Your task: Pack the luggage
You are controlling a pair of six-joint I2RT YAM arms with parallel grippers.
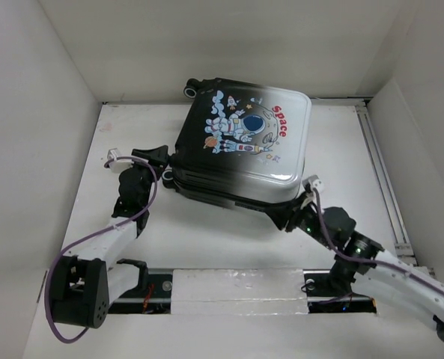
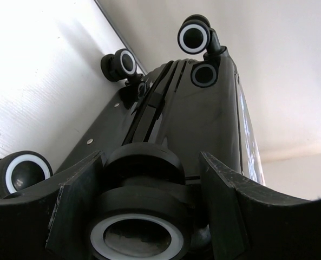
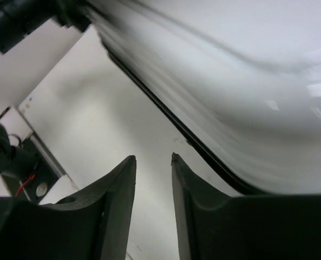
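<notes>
While my left tool [image 2: 151, 157] clamps a wheel [image 2: 138, 238], apparently steadying the luggage [image 1: 244, 142], I find my right tool [image 3: 152, 158] slightly parted and empty beside its shell.

The left arm reaches forward with its elbow bent, and the left gripper [image 1: 159, 158] clamps its fingers [image 2: 73, 206] on either side of a wheel of the luggage [image 1: 244, 142]. The right arm stretches low (wrist nearly flat), and the right gripper [image 3: 152, 157] has its jaws slightly parted with nothing between them.
</notes>
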